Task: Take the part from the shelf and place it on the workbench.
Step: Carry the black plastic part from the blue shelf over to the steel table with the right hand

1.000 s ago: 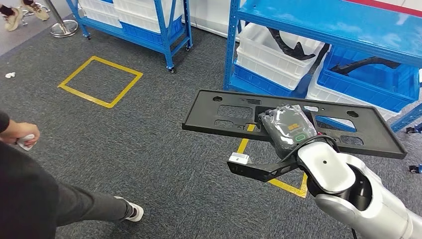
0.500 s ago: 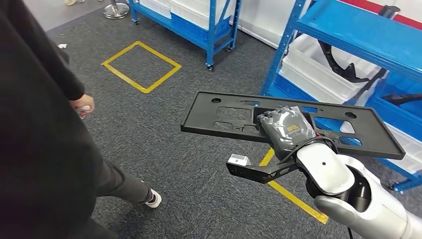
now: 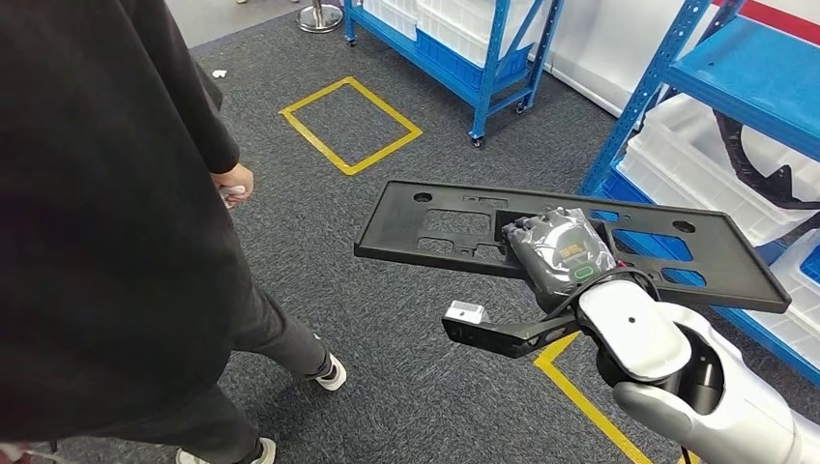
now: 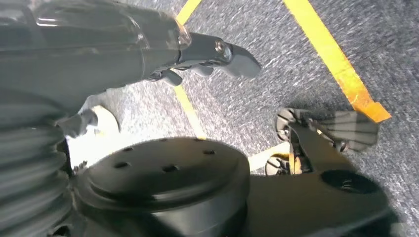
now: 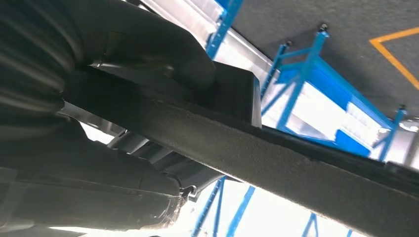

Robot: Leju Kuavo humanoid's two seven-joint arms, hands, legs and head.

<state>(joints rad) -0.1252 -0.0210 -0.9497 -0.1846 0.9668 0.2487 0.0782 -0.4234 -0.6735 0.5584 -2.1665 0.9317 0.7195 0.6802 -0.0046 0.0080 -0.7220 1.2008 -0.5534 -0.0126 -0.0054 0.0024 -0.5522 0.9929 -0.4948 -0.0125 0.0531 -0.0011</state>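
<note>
Dark grey carpet floor (image 3: 406, 319) carries a yellow tape square (image 3: 350, 125) and a yellow tape line (image 3: 580, 396). Blue shelving racks (image 3: 488, 43) stand on it, holding white bins (image 3: 716, 174). A person's shoes (image 3: 331, 371) rest on the carpet.

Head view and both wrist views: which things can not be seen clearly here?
- Workbench: no view shows where it stands.
- Right hand, head view: a plastic cover hides the fingers gripping the black part.
- Part, right wrist view: seen edge-on and cropped, shape unreadable.
- Left hand, left wrist view: blurred, finger pose unclear.
- Person, head view: cut off by the edge.
</note>
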